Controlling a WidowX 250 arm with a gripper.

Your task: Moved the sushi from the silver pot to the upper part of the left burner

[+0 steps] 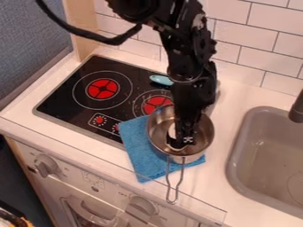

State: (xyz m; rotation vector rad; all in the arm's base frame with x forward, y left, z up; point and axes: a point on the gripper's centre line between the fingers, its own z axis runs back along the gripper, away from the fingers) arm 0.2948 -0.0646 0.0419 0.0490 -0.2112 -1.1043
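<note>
From where I stand, the black arm (190, 66) comes in from the far side and hangs down over the counter (237, 95), its gripper (180, 141) lowered into the silver pot (204, 132). I can't tell whether its jaws are apart, together or clamped on anything. Down in the pot, right up against the gripper, there's a pale piece that looks to be the sushi (172, 131), mostly hidden by the black parts.

The pot sits upright on a blue cloth (137, 146) just right of the stove's near right corner, and its wire handle (168, 188) points toward the near edge of the counter. The cloth's far left part lies over the edge of the black stove top (65, 95).

On the stove, the left burner (103, 89) shows a red centre, and so does the right burner (156, 103), partly behind the arm. A light blue object (160, 80) lies at the stove's far side, next to the arm. Over to the right is the grey sink (266, 155), and white tiles (272, 37) line the wall behind.
</note>
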